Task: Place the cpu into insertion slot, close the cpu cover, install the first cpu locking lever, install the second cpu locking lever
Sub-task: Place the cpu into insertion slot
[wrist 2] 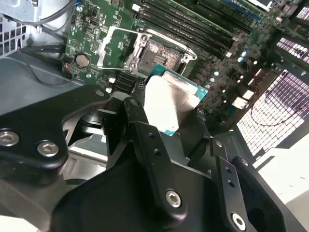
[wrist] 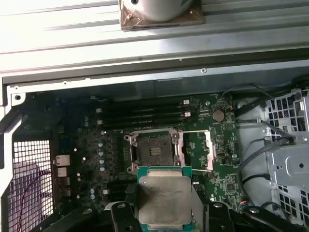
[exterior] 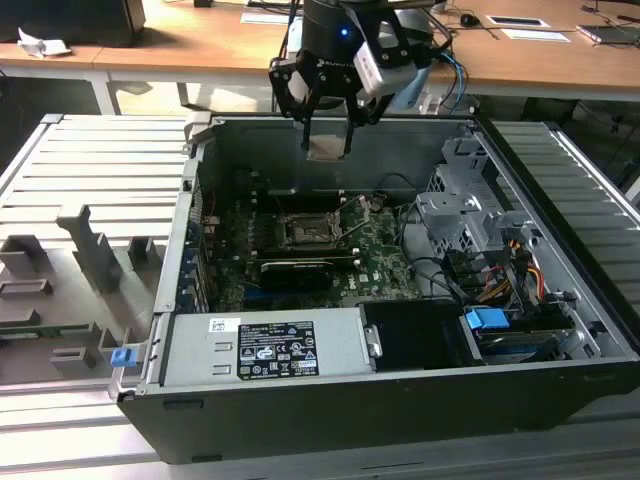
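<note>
1. A wooden desk runs across the room beyond the gripper, with papers lying on it.
2. The desk's pale legs stand in dark shadow.
3. A grey ribbed worktable spreads out below the gripper to both sides.
4. Grey moulded holders sit on the worktable, well off to the exterior view's left of the gripper.
5. Bright light glares off the ribs in the first wrist view.

your tool is matte black: angular linked fingers with plates bolted on, silver screws at the pivots. above it you see a round black wrist body with a small blue light, a white block at its side, and blue and black cables looping off beside it.
</note>
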